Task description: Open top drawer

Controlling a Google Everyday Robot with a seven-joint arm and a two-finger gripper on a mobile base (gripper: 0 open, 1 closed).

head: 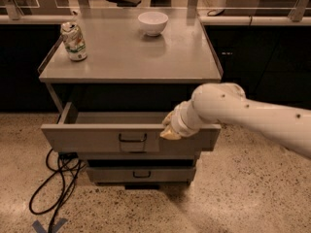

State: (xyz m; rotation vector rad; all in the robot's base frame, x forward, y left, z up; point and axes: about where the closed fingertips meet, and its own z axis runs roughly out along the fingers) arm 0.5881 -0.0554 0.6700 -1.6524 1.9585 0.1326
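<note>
Drawer, top: grey metal, widest of the stack, sitting at mid-frame below the surface. It is partly drawn out. Its shallow tray shows as an open strip behind the front panel, and no contents are visible. Its long axis runs left to right across the frame, and I judge its slide line to run toward the bottom edge.

Handle: small dark pull at the centre of the front, unheld.

Claw: mine, at the upper lip of the drawer front, just right of the handle and touching the panel. Whether it is wide, narrow or clamped on the lip I cannot tell. My arm enters from the right of the frame.

Governing relation: the drawer lies directly at my claw, with most of its width to the claw's left. My contact is off centre, so I judge that any further pull should run straight down the frame, square to the long axis, or the tray may skew in its runners.

Lower drawer: narrower, closed, below the top one in the lower centre.

Can: upright on the surface, upper left.

Bowl: white, on the surface, top centre, well apart from the can.

Cable: dark loops on the floor, lower left, beside the cabinet.
</note>
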